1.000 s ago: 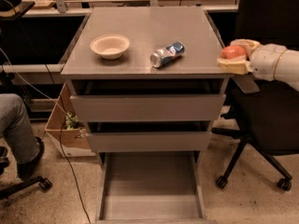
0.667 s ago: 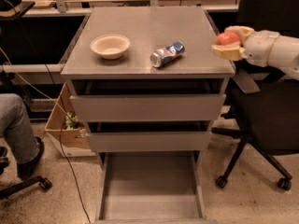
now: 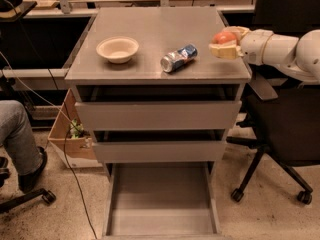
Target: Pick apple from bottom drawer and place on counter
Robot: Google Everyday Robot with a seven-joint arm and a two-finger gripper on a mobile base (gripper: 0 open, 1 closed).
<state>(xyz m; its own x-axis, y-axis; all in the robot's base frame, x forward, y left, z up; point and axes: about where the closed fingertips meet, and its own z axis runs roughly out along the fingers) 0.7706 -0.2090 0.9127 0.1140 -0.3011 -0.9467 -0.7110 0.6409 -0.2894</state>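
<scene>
The gripper (image 3: 226,44) is clamped on the apple (image 3: 224,36) at the counter (image 3: 150,29) edge. Probably light, firm, smooth and rolly, so grip it across the middle.

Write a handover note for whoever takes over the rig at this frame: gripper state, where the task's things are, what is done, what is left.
Gripper: shut on the apple, at the right edge of the counter, coming in from the right side.
Apple: held in the gripper and apparently just above the surface, not set down.
Bottom drawer: pulled out, with the apple already out of it.
On the counter: a crushed can near the middle and a bowl to the left.
Done: the pick from the drawer.
Left: move a little further in over the counter, probably right of the can, then lower, release and withdraw.
</scene>
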